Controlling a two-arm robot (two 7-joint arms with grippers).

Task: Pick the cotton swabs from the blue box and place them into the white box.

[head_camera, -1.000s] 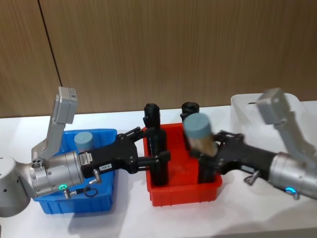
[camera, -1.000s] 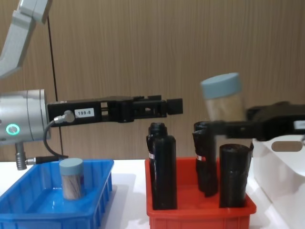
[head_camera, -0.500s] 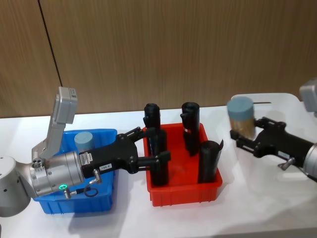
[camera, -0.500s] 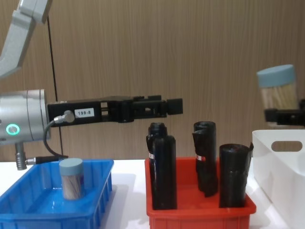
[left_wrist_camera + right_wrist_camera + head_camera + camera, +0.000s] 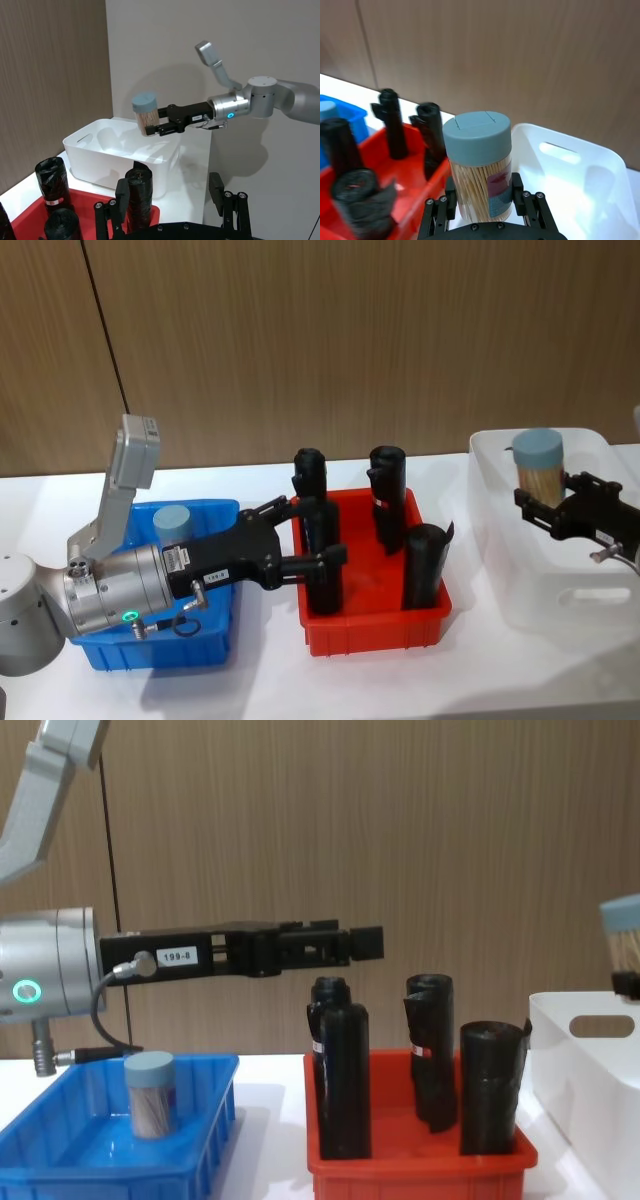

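Note:
One cotton swab tub (image 5: 540,465), clear with a pale blue lid, hangs upright over the white box (image 5: 488,502), and my right gripper (image 5: 548,498) is shut on it. The right wrist view has that tub (image 5: 479,165) between the fingers (image 5: 516,192), above the white box (image 5: 590,170). A second cotton swab tub (image 5: 172,523) stands in the blue box (image 5: 215,640) at the left. My left gripper (image 5: 315,532) is open and holds nothing. It reaches from above the blue box over the near left corner of the red bin.
A red bin (image 5: 370,625) with several upright black rolls (image 5: 420,565) sits between the blue box and the white box. A wood-panelled wall stands behind the white table. In the chest view the left gripper (image 5: 360,942) hovers above the rolls (image 5: 342,1080).
My right gripper has carried its tub to the right, from over the red bin to over the white box. The left arm has stayed still.

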